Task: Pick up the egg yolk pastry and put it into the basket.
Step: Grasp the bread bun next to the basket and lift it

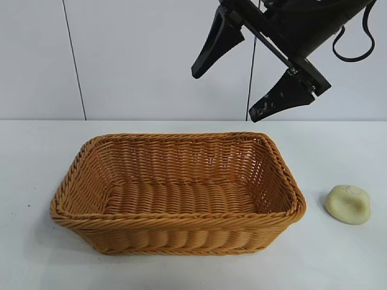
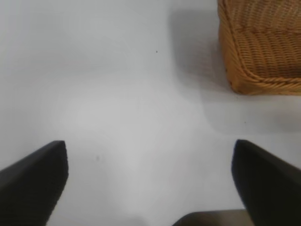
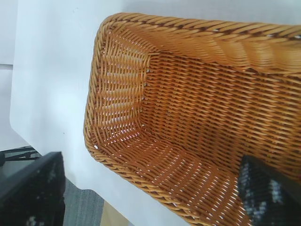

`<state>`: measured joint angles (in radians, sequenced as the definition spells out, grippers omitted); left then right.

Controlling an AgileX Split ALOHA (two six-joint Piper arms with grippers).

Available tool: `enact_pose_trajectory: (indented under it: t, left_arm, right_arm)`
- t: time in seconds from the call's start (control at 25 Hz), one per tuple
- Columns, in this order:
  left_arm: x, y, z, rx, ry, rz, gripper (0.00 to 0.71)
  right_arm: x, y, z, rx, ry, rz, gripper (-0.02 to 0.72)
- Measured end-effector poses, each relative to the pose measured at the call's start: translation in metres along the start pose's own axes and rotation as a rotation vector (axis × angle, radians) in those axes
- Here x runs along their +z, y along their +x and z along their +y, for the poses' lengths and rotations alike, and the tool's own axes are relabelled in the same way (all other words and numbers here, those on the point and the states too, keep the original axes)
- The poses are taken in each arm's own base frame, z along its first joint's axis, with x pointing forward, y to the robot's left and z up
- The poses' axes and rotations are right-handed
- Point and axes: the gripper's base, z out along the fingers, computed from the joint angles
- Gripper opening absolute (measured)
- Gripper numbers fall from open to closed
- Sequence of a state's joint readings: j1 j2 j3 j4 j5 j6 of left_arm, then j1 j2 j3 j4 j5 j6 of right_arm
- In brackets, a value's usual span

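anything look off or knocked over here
Nothing stands out. The basket sits upright and empty, the egg yolk pastry lies intact on the table right of it, and the open right gripper hangs above.

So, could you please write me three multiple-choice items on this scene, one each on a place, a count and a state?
1. Where does the egg yolk pastry lie?
A. inside the basket
B. on the table to the right of the basket
C. in a hand

2. How many pastries show?
A. one
B. two
C. three

3. How is the right hand?
A. shut on the pastry
B. resting in the basket
C. open, raised above the basket

Answers: 1 B, it sits on the bare table beside the basket. 2 A, only one pale lump shows. 3 C, its fingers are spread and empty above the rim.
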<state>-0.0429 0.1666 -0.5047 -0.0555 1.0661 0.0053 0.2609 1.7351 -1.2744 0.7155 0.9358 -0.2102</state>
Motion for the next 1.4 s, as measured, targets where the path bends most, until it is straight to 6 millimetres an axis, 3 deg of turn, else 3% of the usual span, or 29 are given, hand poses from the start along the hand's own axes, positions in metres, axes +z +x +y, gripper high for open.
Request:
enact_pose_trajectory:
  t: [0.28,0.48,0.72,1.04,1.16,1.4]
  left_arm:
    - [-0.021,0.014,-0.001,0.008,0.004,-0.166,0.696]
    - [-0.022,0.015,-0.001,0.009,0.002,-0.172,0.696]
    - [-0.022,0.015,0.0,0.01,-0.001,-0.173,0.696]
    - [-0.022,0.015,0.0,0.01,-0.001,-0.173,0.696]
    - [-0.022,0.015,0.0,0.01,-0.001,-0.173,0.696]
    - [-0.022,0.015,0.0,0.01,-0.001,-0.173,0.696]
  right_arm:
    - [-0.001,0.005,-0.009,-0.025,0.095,0.053,0.694]
    - [-0.007,0.004,-0.018,-0.047,0.237,0.087,0.694]
    - [-0.027,0.001,-0.05,-0.01,0.537,0.105,0.694]
    - [-0.056,-0.005,-0.094,0.119,0.588,0.062,0.694]
    - [-0.05,-0.007,-0.106,0.144,0.59,0.079,0.694]
    - [-0.004,-0.009,-0.141,0.19,0.594,0.189,0.694]
